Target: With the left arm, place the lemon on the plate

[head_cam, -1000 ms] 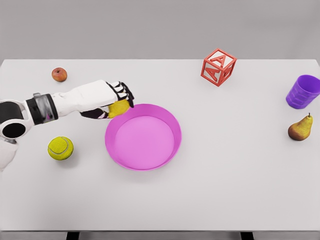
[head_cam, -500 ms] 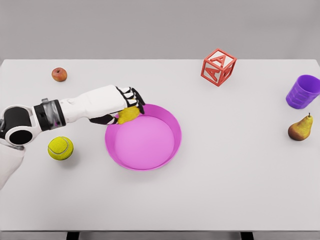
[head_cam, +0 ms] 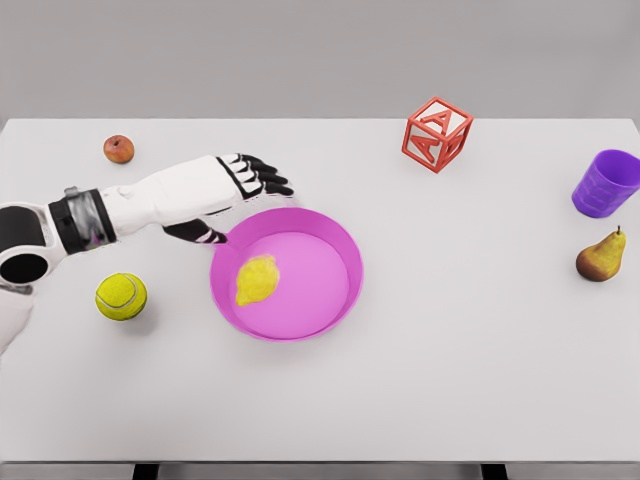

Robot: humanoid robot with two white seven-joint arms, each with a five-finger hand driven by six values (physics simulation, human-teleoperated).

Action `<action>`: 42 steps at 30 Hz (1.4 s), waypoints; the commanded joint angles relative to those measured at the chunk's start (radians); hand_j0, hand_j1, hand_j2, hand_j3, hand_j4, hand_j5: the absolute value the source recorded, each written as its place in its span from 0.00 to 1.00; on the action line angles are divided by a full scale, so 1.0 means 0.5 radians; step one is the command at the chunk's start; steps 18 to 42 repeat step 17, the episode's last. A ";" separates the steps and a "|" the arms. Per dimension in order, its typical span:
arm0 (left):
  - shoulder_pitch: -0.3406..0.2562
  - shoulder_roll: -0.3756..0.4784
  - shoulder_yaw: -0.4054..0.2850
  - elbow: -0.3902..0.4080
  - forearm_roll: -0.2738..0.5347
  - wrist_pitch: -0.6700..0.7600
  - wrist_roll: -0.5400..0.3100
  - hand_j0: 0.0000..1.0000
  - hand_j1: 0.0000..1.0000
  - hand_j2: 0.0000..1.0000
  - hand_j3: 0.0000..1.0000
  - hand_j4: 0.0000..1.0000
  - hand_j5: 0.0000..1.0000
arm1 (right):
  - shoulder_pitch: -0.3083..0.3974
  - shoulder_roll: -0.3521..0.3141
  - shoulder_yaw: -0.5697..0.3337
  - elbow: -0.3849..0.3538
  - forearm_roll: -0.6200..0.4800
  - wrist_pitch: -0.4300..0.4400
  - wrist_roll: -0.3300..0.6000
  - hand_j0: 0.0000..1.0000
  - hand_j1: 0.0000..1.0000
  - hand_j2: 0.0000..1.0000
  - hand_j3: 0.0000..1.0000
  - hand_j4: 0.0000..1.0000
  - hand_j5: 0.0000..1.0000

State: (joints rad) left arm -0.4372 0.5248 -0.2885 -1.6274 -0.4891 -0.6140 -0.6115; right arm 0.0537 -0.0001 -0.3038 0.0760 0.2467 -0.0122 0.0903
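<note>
Head view showed my left hand (head_cam: 235, 185) empty, fingers spread, beside the plate (head_cam: 345, 250) holding the lemon (head_cam: 256, 279); placement looked done, so retreat seemed next.

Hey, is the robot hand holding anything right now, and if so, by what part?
Nothing is held. The left robot hand is open beside the plate, and the lemon lies free inside the plate.

Letter "A", apparently, on red block (head_cam: 437, 134)
</note>
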 commanded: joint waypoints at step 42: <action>0.221 0.377 0.488 0.227 0.306 0.006 0.001 1.00 1.00 1.00 1.00 1.00 1.00 | 0.000 0.000 0.000 0.001 0.001 0.000 0.000 1.00 1.00 1.00 1.00 1.00 1.00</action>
